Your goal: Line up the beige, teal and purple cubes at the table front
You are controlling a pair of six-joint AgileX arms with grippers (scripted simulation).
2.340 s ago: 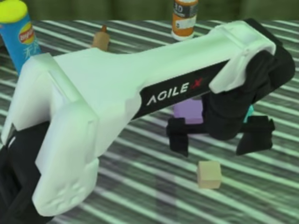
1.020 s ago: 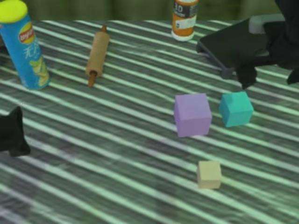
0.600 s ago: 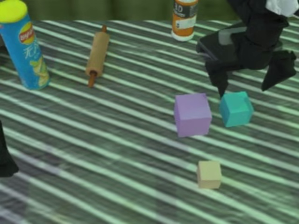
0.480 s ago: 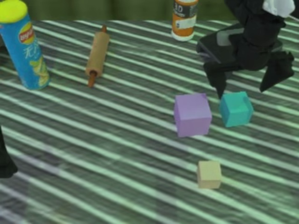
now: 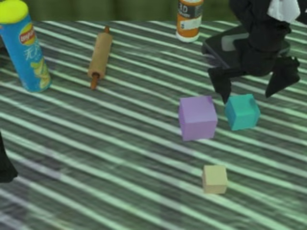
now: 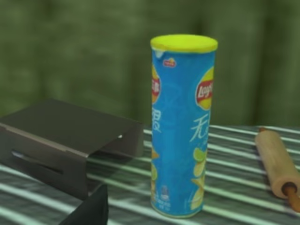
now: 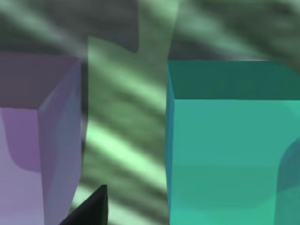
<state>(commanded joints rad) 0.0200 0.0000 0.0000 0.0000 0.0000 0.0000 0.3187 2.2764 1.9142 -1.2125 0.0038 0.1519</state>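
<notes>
Three cubes rest on the striped table [image 5: 120,158]. The purple cube [image 5: 197,117] and the teal cube [image 5: 242,111] stand side by side right of the middle, a small gap between them. The beige cube [image 5: 214,179] lies alone nearer the front. My right gripper [image 5: 253,86] hovers open just behind and above the teal cube, one finger on each side of its width. The right wrist view shows the teal cube [image 7: 225,150] close up beside the purple cube [image 7: 33,140], with one black fingertip [image 7: 93,206] over the gap. My left gripper [image 5: 5,163] sits at the left edge, open.
A blue chips can [image 5: 21,45] stands at the back left, with a wooden rolling pin [image 5: 100,55] beside it. An orange bottle [image 5: 188,19] is at the back centre. A black slab [image 5: 225,43] lies at the back right, partly under my right arm.
My left arm pulled away from over the purple cube to the left edge. My right arm came in from the back right and settled over the teal cube. The cubes stayed put.
</notes>
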